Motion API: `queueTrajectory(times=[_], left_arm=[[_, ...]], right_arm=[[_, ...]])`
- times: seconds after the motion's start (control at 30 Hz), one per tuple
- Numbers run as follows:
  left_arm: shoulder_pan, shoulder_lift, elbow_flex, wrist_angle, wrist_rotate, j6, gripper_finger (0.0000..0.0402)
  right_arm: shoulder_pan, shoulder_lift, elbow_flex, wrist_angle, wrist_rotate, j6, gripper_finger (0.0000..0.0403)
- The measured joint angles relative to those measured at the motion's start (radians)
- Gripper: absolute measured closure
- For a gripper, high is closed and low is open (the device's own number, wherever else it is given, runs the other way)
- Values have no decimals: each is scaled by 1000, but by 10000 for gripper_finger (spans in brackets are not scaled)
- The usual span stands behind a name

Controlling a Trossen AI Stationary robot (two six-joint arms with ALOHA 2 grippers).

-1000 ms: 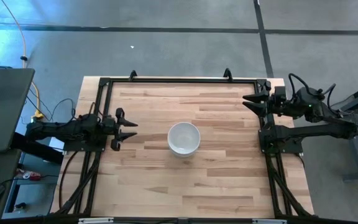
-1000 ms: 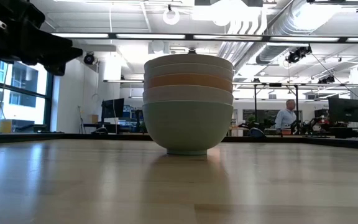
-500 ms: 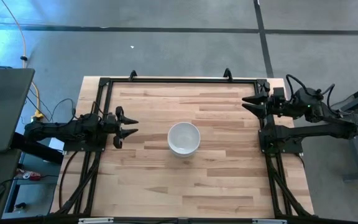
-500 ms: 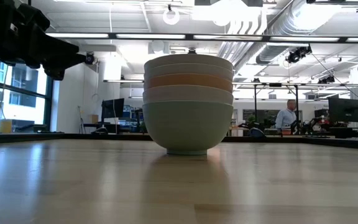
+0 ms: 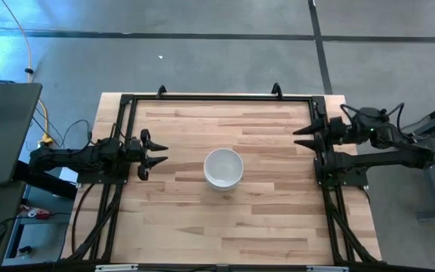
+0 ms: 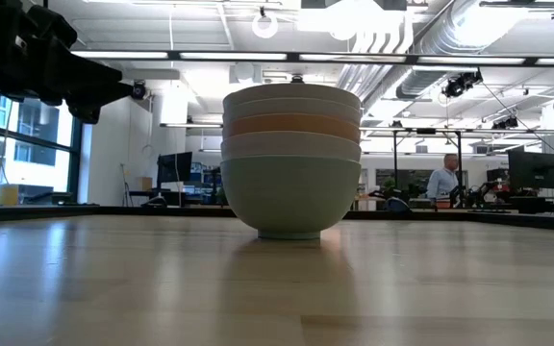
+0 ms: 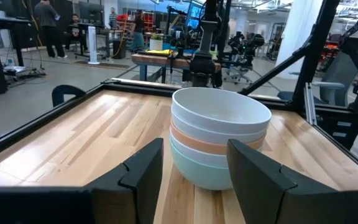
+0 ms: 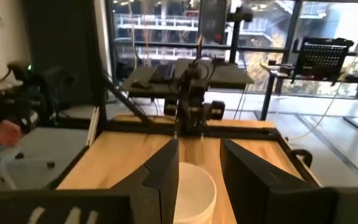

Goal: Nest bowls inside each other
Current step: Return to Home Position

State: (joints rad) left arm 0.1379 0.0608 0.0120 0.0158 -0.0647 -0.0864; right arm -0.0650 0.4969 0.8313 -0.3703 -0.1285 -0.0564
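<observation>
The bowls stand as one nested stack point(image 5: 223, 168) in the middle of the table. The low view shows the mint green bowl point(image 6: 289, 197) at the bottom, resting by its foot on the wood, then a white one, the salmon-orange one point(image 6: 291, 125) and white bowls on top. In the left wrist view the stack point(image 7: 219, 134) stands ahead of the fingers. My left gripper point(image 5: 157, 153) is open near the table's left edge, apart from the stack. My right gripper point(image 5: 299, 136) is open near the right edge, also apart from it; its wrist view shows the stack point(image 8: 194, 190) ahead.
A black frame point(image 5: 217, 97) runs round the tabletop's far, left and right sides. Bare wood point(image 5: 225, 227) lies round the stack on every side. A person point(image 6: 441, 181) stands in the room far behind the table.
My left gripper has kept its gap the same while staying near the left edge. My right gripper has moved a short way toward the table's near edge, along the right side. The stack of bowls has stayed in place.
</observation>
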Motion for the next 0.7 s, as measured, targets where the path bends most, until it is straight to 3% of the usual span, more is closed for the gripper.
queueTrajectory(times=[0.2, 0.53, 0.7], left_arm=[[0, 0, 0, 0, 0, 0, 236], [0, 0, 0, 0, 0, 0, 236], [0, 0, 0, 0, 0, 0, 236]], right_arm=[[0, -22, -109, 60, -19, -30, 292], [0, -86, -431, 588, -22, -31, 292], [0, -93, -521, 709, 0, 0, 292]])
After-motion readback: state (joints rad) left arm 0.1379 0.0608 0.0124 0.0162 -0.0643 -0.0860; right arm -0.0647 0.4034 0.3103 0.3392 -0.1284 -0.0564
